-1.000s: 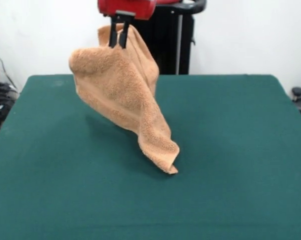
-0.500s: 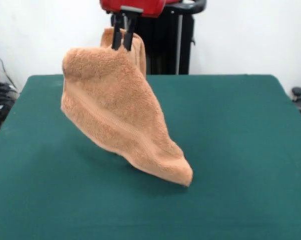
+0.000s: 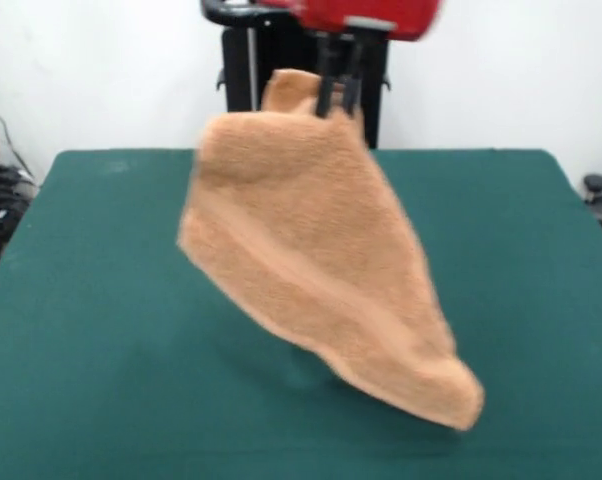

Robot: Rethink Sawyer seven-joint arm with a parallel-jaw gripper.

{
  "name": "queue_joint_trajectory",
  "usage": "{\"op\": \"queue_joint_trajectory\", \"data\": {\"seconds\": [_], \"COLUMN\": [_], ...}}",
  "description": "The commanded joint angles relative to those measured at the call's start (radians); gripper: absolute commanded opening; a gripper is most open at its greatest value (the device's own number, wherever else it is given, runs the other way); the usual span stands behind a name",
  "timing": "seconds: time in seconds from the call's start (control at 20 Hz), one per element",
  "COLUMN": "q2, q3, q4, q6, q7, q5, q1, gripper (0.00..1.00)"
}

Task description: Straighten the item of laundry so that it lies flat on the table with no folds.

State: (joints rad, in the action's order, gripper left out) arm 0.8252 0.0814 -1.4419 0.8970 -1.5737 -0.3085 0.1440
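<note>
Front view: towel [image 3: 321, 270] is held aloft, pinched near its top edge by the gripper [image 3: 339, 98], whose two dark fingers are closed on a bunched fold of cloth. Since half a second ago the gripper has been carried sideways from upper left of centre toward the picture's right, still near the table's far edge. The towel has been swung along with it and now hangs as a broad slanted sheet, more opened out than a second ago, when it was draped narrow and twisted. Its lowest corner trails toward the near right part of the table [image 3: 91, 330] and is blurred; whether that corner touches the green surface cannot be told, though it looks close. A woven band is seen running diagonally across the cloth. Judged from this, a sweeping lay-down is in progress: the sideways pull is spreading the cloth. Nothing lies flat yet, so the task is far from done. Risk: the trailing corner may fold under when lowered.
</note>
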Motion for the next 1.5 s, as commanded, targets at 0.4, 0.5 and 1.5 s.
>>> {"op": "queue_joint_trajectory", "data": {"seconds": [0.4,0.5,1.5], "q2": [-0.100,-0.103,-0.226], "q3": [-0.025,-0.041,-0.177], "q4": [-0.021,-0.084,-0.247], "q6": [-0.025,-0.103,-0.442], "q7": [-0.334,-0.335,-0.192], "q5": [0.096,0.087,-0.018], "q1": [-0.215,-0.230,-0.263], "gripper": [0.00,0.00,0.00]}}
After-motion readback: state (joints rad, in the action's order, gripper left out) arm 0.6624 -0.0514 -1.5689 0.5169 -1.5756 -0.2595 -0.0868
